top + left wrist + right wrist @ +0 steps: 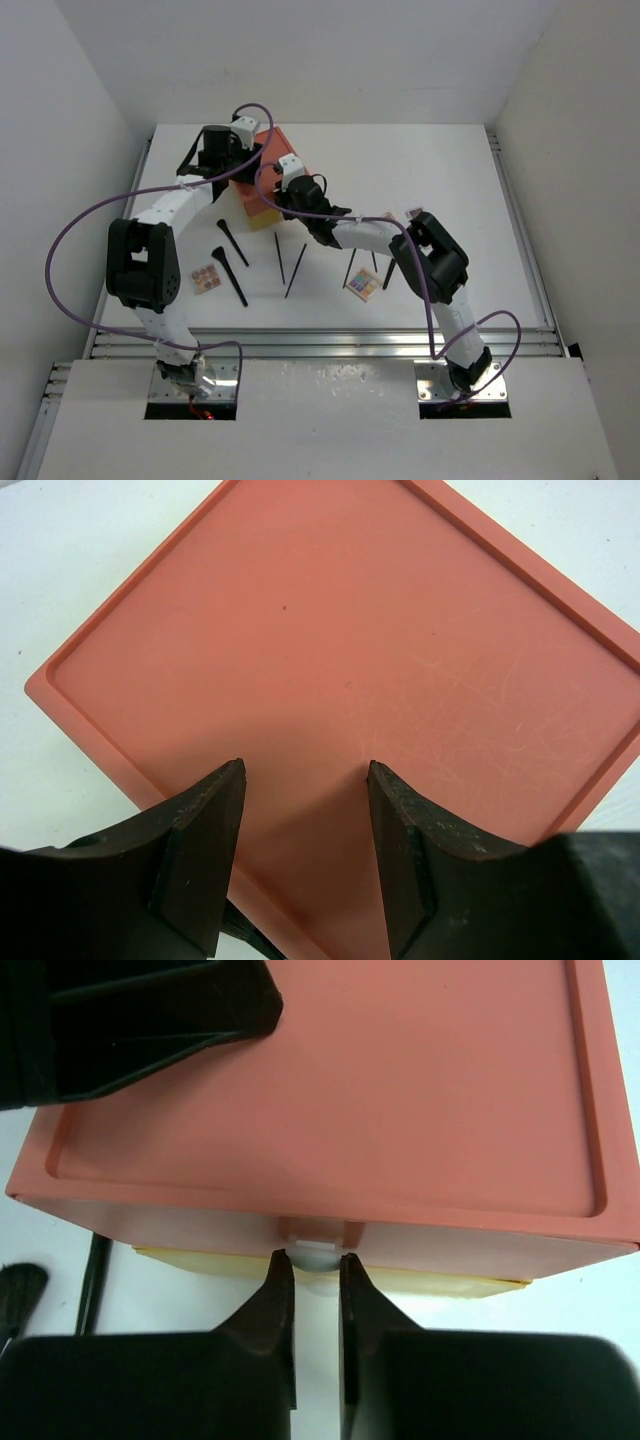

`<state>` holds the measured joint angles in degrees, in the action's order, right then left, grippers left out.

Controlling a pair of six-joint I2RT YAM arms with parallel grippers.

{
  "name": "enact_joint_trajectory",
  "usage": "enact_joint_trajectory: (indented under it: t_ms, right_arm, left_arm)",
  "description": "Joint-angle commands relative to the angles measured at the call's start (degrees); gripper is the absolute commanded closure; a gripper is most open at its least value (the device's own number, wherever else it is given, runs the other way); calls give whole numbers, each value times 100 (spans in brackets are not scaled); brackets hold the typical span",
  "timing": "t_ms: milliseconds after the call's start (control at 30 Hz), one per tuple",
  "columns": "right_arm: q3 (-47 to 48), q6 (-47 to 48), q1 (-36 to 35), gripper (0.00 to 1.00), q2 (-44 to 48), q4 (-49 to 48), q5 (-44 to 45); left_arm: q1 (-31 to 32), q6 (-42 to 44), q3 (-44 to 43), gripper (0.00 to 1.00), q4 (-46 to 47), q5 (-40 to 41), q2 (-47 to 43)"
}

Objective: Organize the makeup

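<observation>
The makeup lies loose on the white table: black brushes (pixel 232 243) (pixel 229 275), thin black sticks (pixel 280 258) (pixel 295 270) (pixel 350 268), and small palettes (pixel 206 278) (pixel 363 284). Behind them stands the orange box (pixel 275 140) (pixel 350 650) (pixel 330 1080) with an orange drawer above a yellow part (pixel 440 1282). My right gripper (pixel 313 1266) (pixel 278 195) is shut on the drawer's white knob (pixel 314 1255) at the box front. My left gripper (pixel 305 775) (pixel 243 150) is open just over the box's top, nothing between its fingers.
Another small palette (pixel 415 212) lies by the right arm's elbow. A brush head (pixel 20 1290) and a stick (pixel 95 1280) lie on the table left of the drawer front. Metal rails (pixel 320 340) border the table's near edge.
</observation>
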<state>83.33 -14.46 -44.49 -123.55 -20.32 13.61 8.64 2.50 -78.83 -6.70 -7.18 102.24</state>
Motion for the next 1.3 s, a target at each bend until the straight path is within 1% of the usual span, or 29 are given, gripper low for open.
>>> enact_joint_trajectory:
  t_ms: [0,33,200,267,300,333,400,467,533,700,733,767,800,867,900,1000,1067,1167,1233,1267]
  right_arm:
    - [-212,136,-25,98,305,-702,195]
    - [-255,136,-16,100,383,-754,195]
    - [-976,171,-42,100,779,-948,55]
    - [-1414,241,-103,100,1182,-983,-146]
    - [-1642,224,-121,100,1184,-966,-165]
    - [-1749,207,-139,100,1453,-965,-217]
    - [-2144,145,-183,100,1702,-861,-367]
    - [-2320,119,-183,100,2026,-746,-437]
    - [-2611,110,-296,100,2281,-448,-455]
    - [-3138,128,-271,100,2449,-456,-499]
    - [-3173,127,-271,99,2467,-456,-517]
    - [-3174,93,-271,91,2476,-447,-552]
    - [-3113,84,-271,70,2458,-447,-596]
    - [-2946,66,-271,60,2414,-395,-631]
    - [-2554,57,-271,54,2310,-168,-640]
    - [-2007,-57,-288,45,2054,167,-456]
    - [-1707,-241,-288,45,1852,204,-255]
    - [-1566,-250,-288,44,1659,-50,-174]
    - [-1461,-285,-288,44,1527,-69,-122]
    - [-1260,-294,-306,44,1361,-43,-78]
  left_arm:
    - [23,31,140,42,-306,-73,-11]
    - [23,31,140,42,-306,-73,-11]
    - [23,-92,87,42,-358,-3,42]
    - [23,-197,35,42,-411,50,94]
    - [23,-198,34,42,-411,50,95]
    - [23,-250,-18,42,-463,50,95]
    - [-29,-311,-19,42,-464,50,95]
    - [-29,-312,-71,42,-517,103,148]
    - [-29,-312,-71,42,-517,155,148]
    - [-29,-312,-124,41,-569,156,148]
    - [-29,-312,-185,41,-569,156,148]
    - [-29,-312,-186,41,-569,156,148]
    - [-29,-312,-186,41,-569,156,148]
    - [-29,-312,-186,41,-622,156,148]
    - [-29,-312,-186,41,-622,156,148]
    - [-29,-312,-186,41,-622,156,148]
    - [-29,-312,-186,41,-622,156,148]
    - [-29,-364,-186,41,-561,103,148]
    - [-29,-365,-186,41,-561,103,148]
    - [-29,-365,-186,41,-561,103,148]
